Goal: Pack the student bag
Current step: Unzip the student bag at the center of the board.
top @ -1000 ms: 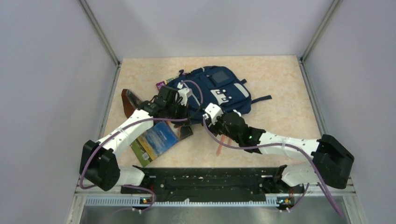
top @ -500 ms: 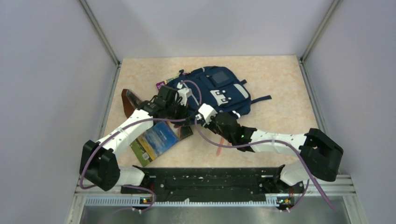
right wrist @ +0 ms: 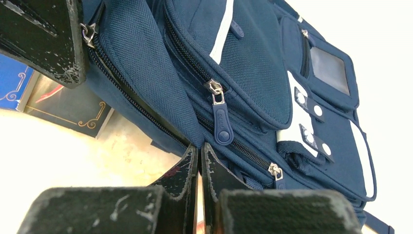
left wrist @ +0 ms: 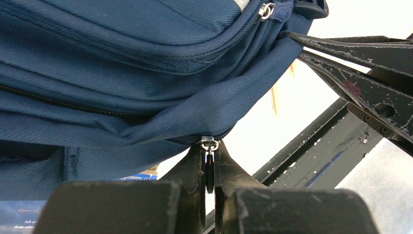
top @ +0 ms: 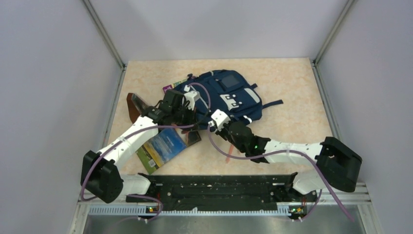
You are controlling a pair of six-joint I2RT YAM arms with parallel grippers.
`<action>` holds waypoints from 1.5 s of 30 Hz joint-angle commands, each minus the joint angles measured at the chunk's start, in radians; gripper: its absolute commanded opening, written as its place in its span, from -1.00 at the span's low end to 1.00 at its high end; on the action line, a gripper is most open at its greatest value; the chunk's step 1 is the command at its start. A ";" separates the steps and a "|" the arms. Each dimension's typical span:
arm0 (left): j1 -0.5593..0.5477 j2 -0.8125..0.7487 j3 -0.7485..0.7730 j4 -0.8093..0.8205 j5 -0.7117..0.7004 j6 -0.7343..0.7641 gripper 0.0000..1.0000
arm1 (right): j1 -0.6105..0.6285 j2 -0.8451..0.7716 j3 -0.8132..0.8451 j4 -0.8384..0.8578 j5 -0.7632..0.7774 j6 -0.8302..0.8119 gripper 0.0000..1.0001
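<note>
The student bag, navy with a white front patch, lies at the back middle of the table and fills both wrist views. My left gripper is at the bag's near left corner, shut on a black zip pull hanging from a metal slider. My right gripper is just to its right, shut, with its tips pinching the bag's fabric edge below a zip. Its fingers show in the left wrist view. A blue zip tab hangs just above the right tips.
A blue landscape book lies near the left arm, with a dark book beside it. A brown object and a purple book sit left of the bag. An orange pencil lies under the right arm.
The right arm stayed at the bag's near edge and its jaws closed there. The left gripper kept its hold on the zip pull.
</note>
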 commanded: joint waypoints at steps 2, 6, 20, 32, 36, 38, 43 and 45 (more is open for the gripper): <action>0.012 -0.080 0.000 0.035 -0.070 0.007 -1.00 | 0.005 -0.077 -0.063 0.112 0.124 0.016 -1.00; 0.027 -0.096 -0.004 0.039 -0.106 -0.001 -1.00 | 0.004 -0.116 -0.097 0.146 0.143 0.023 -1.00; 0.091 -0.136 -0.018 0.046 -0.200 -0.025 -1.00 | 0.004 -0.214 -0.157 0.185 0.174 0.045 -1.00; 0.174 -0.217 -0.046 0.086 -0.266 -0.053 -1.00 | 0.005 -0.317 -0.193 0.204 0.166 0.062 -1.00; 0.198 -0.223 -0.045 0.081 -0.299 -0.048 -1.00 | 0.004 -0.354 -0.202 0.192 0.117 0.062 -1.00; 0.208 -0.228 -0.046 0.081 -0.306 -0.047 -1.00 | 0.005 -0.373 -0.213 0.196 0.100 0.057 -1.00; 0.214 -0.233 -0.058 0.108 -0.206 -0.025 -1.00 | 0.004 -0.369 -0.206 0.192 0.140 0.045 -1.00; 0.215 -0.230 -0.068 0.129 -0.120 0.008 -1.00 | 0.004 -0.357 -0.183 0.167 0.125 0.051 -1.00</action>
